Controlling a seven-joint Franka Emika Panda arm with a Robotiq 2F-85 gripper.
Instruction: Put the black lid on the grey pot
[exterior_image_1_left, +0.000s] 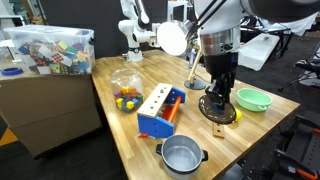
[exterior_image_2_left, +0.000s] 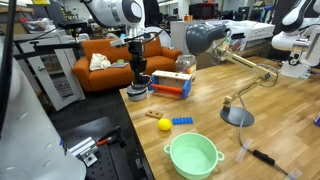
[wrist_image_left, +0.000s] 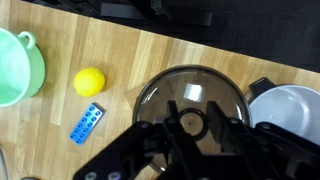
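The black lid (wrist_image_left: 190, 105) is a round, dark-rimmed disc with a centre knob. It is held above the wooden table in my gripper (wrist_image_left: 193, 122). The gripper's fingers sit against both sides of the knob, shut on it. In both exterior views the gripper (exterior_image_1_left: 220, 88) (exterior_image_2_left: 138, 78) stands straight down on the lid (exterior_image_1_left: 221, 106) (exterior_image_2_left: 137, 93), which is well above the table. The grey pot (exterior_image_1_left: 182, 155) stands empty near the table's front edge, apart from the lid. Its rim also shows at the right of the wrist view (wrist_image_left: 292, 110).
A light green bowl (exterior_image_1_left: 253, 99) (exterior_image_2_left: 193, 155) (wrist_image_left: 15, 65), a yellow ball (wrist_image_left: 89, 81) (exterior_image_2_left: 164, 124) and a blue brick (wrist_image_left: 86, 122) lie to one side of the lid. A blue and orange toolbox (exterior_image_1_left: 162, 111), a jar of coloured balls (exterior_image_1_left: 126, 88) and a desk lamp (exterior_image_2_left: 237, 116) also stand on the table.
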